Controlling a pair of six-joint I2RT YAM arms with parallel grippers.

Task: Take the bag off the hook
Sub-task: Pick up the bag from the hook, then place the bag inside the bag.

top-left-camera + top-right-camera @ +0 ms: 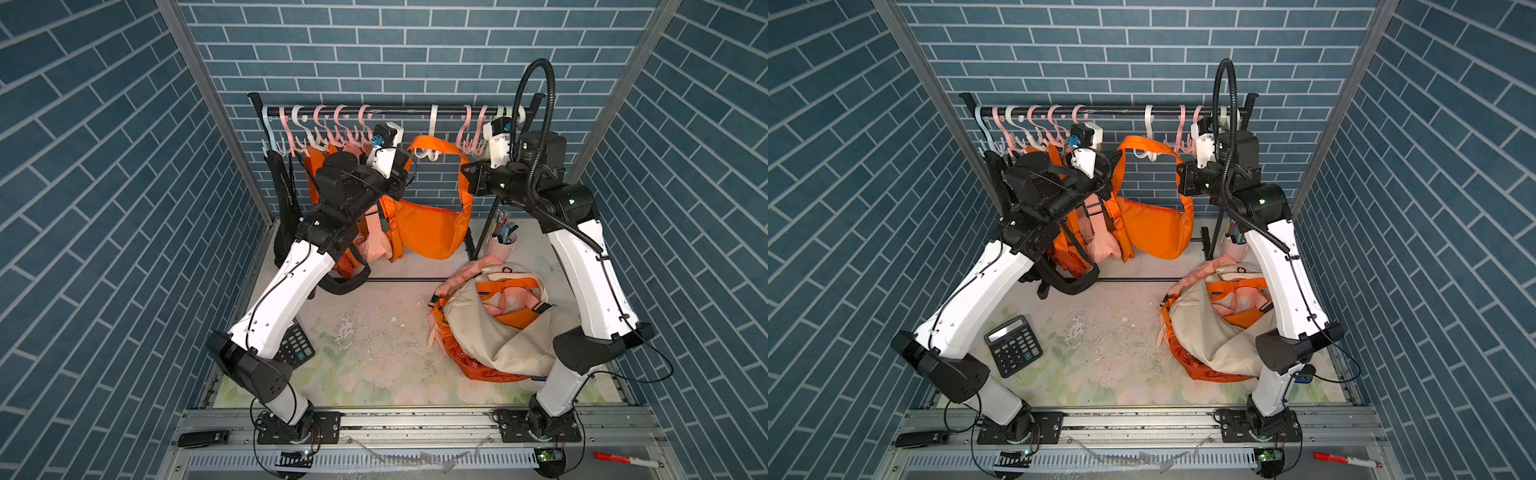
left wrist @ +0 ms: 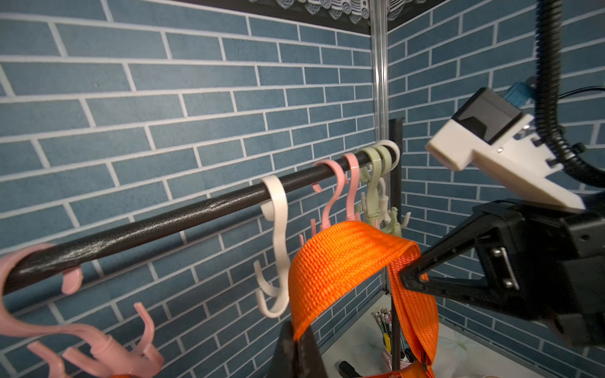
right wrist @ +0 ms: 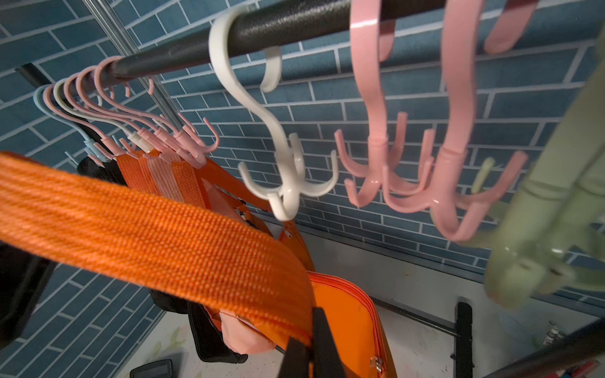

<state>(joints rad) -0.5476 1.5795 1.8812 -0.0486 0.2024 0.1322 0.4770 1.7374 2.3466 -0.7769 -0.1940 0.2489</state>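
Jaws, two pairs, both pinching the one orange bag strap, one white hook just beside

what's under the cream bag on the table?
An orange bag pokes out beneath the cream bag, plus pink fabric at its far edge. Anything else under it is covered.

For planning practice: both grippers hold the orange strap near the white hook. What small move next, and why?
Probably draw both back from the rail: left gripper and right gripper pinch the orange strap, which looks clear of the white hook.
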